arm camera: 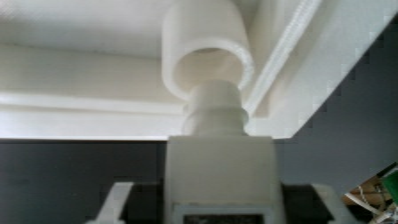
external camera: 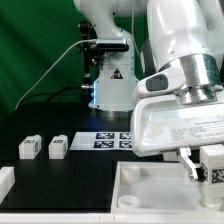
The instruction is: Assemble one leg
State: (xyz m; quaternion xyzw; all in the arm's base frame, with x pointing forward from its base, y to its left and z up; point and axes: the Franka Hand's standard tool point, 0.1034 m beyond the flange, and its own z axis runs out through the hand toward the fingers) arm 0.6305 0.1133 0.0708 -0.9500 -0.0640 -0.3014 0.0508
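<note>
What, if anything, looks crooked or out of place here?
Nothing stands out. Two spare legs lie on their sides, side by side, on the black table; the gripper holds another leg at the white panel, seemingly straight.

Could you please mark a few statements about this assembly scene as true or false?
1. The pincer is empty. False: it is shut on the held leg.
2. A spare leg lies beside a second spare leg on the black table. True.
3. The marker board carries a leg. False: it bears only tags.
4. The pincer is over the panel. True.
</note>
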